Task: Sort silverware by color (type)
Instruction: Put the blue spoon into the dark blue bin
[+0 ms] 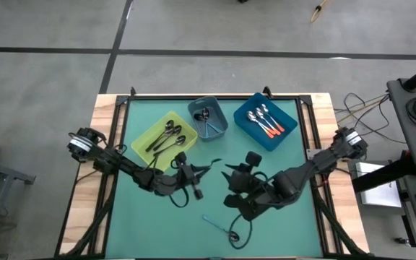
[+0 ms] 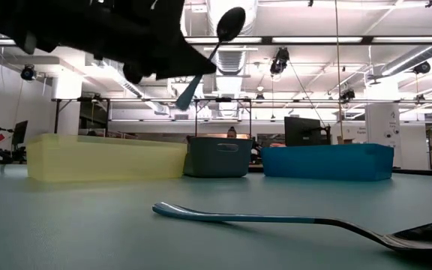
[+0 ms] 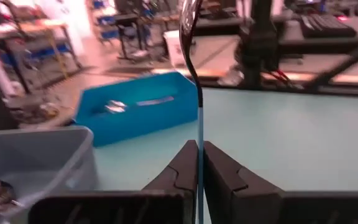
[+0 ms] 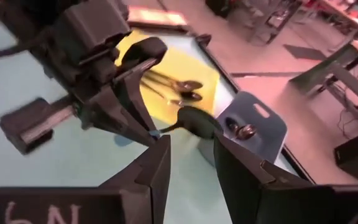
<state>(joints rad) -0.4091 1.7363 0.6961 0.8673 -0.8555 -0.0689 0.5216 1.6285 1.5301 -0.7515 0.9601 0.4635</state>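
Blue spoon (image 2: pixel 276 221) near counter's front edge, untouched. Left hand (image 3: pixel 199 163) pinches blue spoon (image 3: pixel 194 74) mid-counter; right hand (image 4: pixel 191 155) spread beside it. You risk knocking it loose.

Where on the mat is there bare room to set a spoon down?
Bare mat lies along the left edge below the yellow bin, and right of the loose light blue spoon. The middle is crowded by the left gripper, shut on a light blue spoon, and the right gripper.
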